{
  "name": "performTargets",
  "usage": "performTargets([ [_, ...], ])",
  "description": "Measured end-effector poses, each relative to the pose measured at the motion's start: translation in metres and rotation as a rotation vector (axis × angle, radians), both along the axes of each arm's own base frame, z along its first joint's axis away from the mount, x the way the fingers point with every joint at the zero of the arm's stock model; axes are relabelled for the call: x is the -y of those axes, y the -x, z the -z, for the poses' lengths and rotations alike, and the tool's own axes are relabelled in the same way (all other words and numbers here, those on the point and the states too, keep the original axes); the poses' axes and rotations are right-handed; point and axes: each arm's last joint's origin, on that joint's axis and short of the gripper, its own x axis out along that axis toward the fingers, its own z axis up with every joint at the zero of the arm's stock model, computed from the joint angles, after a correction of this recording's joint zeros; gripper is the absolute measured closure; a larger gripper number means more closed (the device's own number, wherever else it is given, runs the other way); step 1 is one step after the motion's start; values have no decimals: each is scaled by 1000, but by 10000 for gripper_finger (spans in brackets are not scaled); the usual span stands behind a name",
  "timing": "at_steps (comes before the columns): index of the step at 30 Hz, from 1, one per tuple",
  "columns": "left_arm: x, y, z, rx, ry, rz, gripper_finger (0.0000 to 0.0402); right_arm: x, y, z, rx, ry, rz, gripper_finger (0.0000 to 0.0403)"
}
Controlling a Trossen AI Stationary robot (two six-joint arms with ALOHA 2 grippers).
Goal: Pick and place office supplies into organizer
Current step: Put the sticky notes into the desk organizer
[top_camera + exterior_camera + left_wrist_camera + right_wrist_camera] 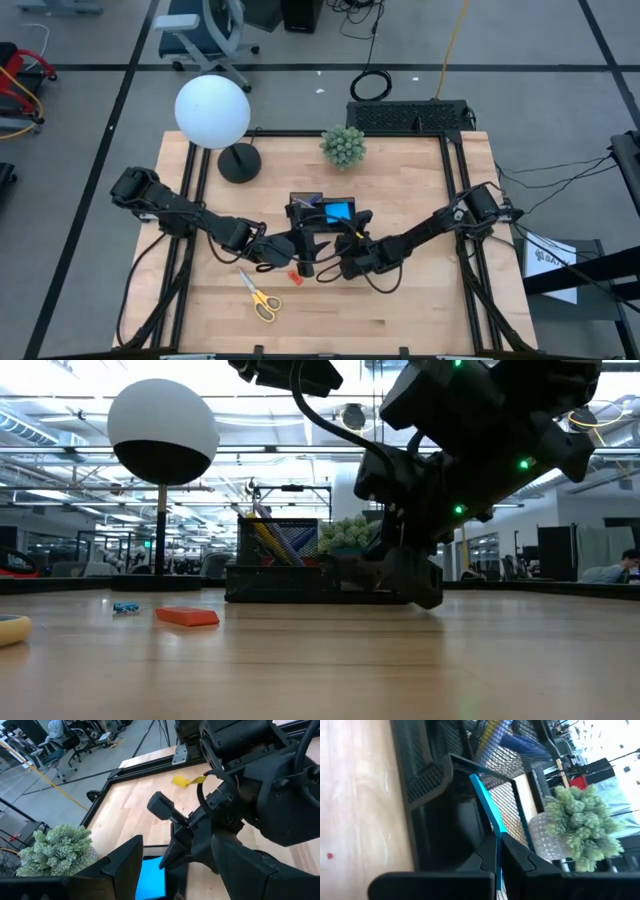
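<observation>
Fingers of the right gripper (498, 851) pinch a thin blue square sticky-note pad (487, 812) edge-on at the black mesh organizer's (432, 775) rim; left gripper (165, 870) fingers spread alongside.

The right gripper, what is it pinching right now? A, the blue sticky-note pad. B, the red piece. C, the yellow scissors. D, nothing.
A: in the right wrist view the right gripper is shut on the thin edge of the blue sticky-note pad over the black mesh organizer, while the scissors and the red piece lie on the table.
</observation>
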Motion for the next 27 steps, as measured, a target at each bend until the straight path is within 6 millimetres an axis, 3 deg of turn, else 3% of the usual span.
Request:
performTargets([
  [16, 0, 0, 0, -5, -12, 5, 158, 4, -2, 2, -34, -66, -32, 339],
  [27, -4, -1, 0, -7, -17, -4, 158, -9, 4, -10, -48, -67, -94, 267],
])
